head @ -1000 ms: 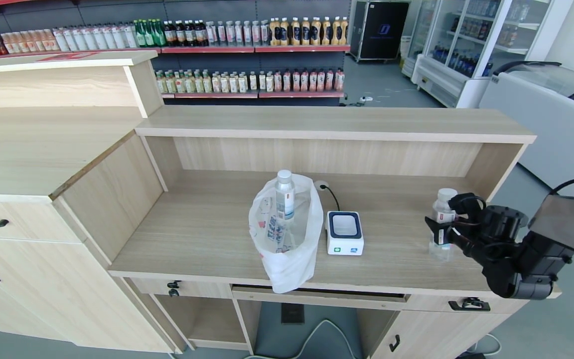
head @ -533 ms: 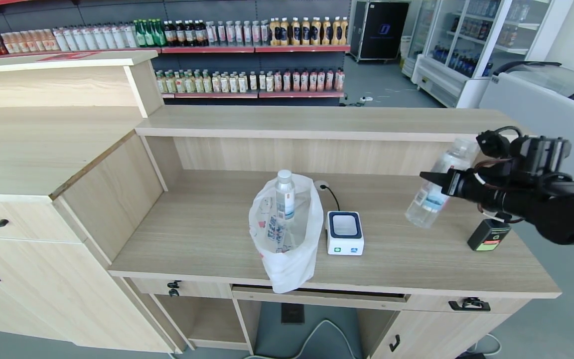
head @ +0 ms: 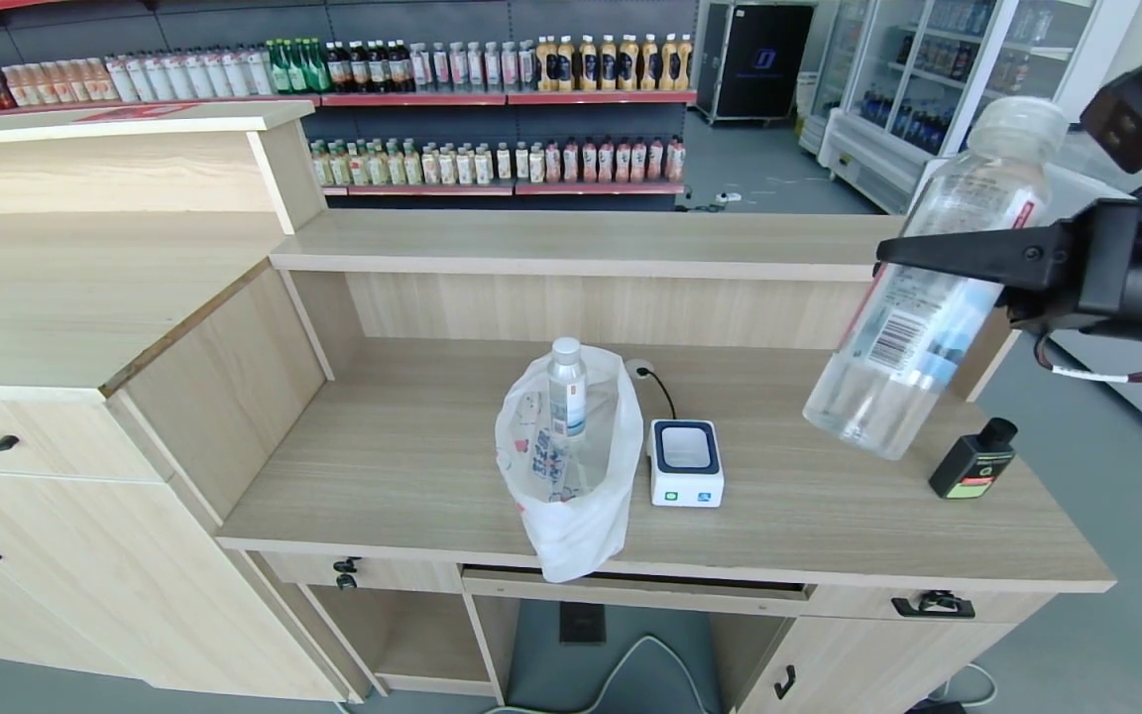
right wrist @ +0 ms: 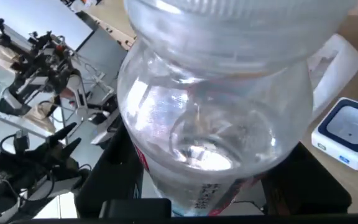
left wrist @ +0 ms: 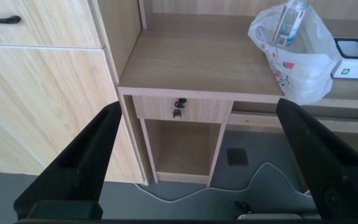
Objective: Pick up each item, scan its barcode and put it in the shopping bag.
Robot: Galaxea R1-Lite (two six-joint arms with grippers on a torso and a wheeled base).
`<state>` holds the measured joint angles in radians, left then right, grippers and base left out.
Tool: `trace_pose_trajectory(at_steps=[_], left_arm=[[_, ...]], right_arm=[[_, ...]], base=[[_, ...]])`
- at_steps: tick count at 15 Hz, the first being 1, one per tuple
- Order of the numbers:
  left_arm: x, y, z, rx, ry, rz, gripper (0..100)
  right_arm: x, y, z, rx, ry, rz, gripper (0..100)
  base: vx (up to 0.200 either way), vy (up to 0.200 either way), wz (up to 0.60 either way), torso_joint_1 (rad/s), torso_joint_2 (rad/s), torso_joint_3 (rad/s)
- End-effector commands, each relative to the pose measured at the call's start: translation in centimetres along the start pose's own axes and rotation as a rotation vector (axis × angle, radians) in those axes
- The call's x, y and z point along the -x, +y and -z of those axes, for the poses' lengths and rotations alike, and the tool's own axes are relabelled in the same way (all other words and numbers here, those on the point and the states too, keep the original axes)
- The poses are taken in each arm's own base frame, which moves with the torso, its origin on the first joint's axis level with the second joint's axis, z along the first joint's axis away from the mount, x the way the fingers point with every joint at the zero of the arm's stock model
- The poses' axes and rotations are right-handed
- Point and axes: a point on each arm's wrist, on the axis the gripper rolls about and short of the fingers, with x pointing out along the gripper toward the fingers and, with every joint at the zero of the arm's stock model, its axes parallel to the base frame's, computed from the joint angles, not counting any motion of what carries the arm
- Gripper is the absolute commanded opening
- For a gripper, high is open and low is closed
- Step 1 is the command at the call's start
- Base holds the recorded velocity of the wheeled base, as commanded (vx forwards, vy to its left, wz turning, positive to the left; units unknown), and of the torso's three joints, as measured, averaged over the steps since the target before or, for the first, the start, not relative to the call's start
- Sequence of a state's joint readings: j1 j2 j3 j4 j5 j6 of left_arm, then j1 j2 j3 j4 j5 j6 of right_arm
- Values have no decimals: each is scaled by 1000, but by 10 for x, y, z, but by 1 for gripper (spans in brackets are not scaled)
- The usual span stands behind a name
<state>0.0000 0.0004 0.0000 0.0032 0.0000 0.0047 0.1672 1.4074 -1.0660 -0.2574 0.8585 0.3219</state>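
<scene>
My right gripper is shut on a clear water bottle, held tilted high above the right end of the counter, barcode facing the head camera. The same bottle looms close in the right wrist view. A white shopping bag stands at the counter's middle with a bottle upright inside it. The white barcode scanner sits just right of the bag. A small dark green bottle stands near the counter's right end. My left gripper hangs open, above counter height in front of the counter's left part, with the bag beyond.
The wooden counter has a raised back ledge and side walls. A taller cabinet stands to the left. Drawers and an open cubby lie below the counter. Shelves of drinks and fridges fill the background.
My right gripper has lifted the water bottle off the counter's right end and raised it high, tilting it. The small dark bottle behind it came into view. The left arm has not moved.
</scene>
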Motion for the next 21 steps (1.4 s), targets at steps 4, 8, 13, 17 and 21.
trace_pose_trajectory(at_steps=[4, 8, 13, 17, 21], left_arm=[[0, 0, 0, 0, -1, 0, 100], [0, 0, 0, 0, -1, 0, 100], [0, 0, 0, 0, -1, 0, 100], [0, 0, 0, 0, -1, 0, 100], [0, 0, 0, 0, -1, 0, 100]], right_arm=[[11, 67, 2, 76, 11, -189, 0], [13, 79, 25, 103, 54, -239, 0], [5, 77, 39, 98, 97, -243, 0], [-3, 71, 46, 60, 135, -239, 0], [-6, 75, 55, 52, 166, -273, 0]], base=[[0, 0, 0, 0, 0, 0], [0, 0, 0, 0, 0, 0], [0, 0, 0, 0, 0, 0], [0, 0, 0, 0, 0, 0], [0, 0, 0, 0, 0, 0]])
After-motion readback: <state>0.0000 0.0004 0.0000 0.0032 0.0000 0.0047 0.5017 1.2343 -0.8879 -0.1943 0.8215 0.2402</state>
